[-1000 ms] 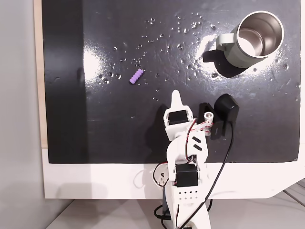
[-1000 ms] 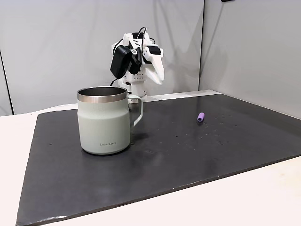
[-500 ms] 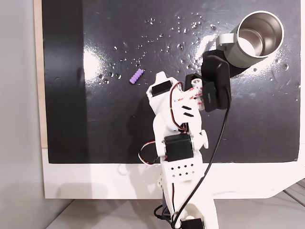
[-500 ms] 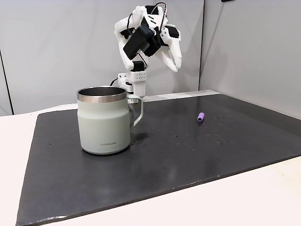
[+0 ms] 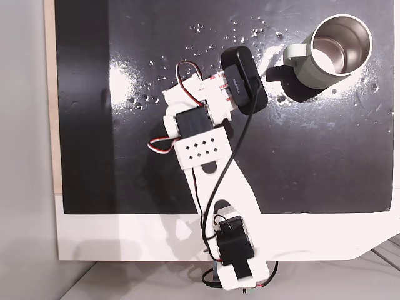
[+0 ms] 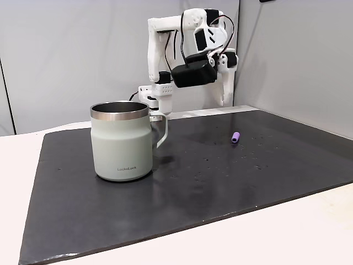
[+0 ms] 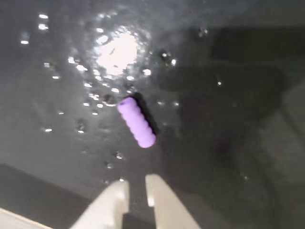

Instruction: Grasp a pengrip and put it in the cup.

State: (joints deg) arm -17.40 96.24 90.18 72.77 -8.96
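At frame centre of wrist view: pengrip (image 7: 137, 122) lying diagonal on dark worktop (image 7: 228, 86), clear of fingers (image 7: 159, 200), gap narrow, nothing held. Cup (image 6: 122, 141) well apart. Risk: narrow gap nudges pengrip, rolling it away.

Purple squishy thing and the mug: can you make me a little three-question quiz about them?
1. True or false: the pengrip lies on the black mat.
2. In the wrist view, the tool is: A) gripping the pengrip B) short of the pengrip, not touching it C) inside the cup.
3. Fill in: the cup stands ____ on the mat.

Key: 1 true. 2 B. 3 upright.
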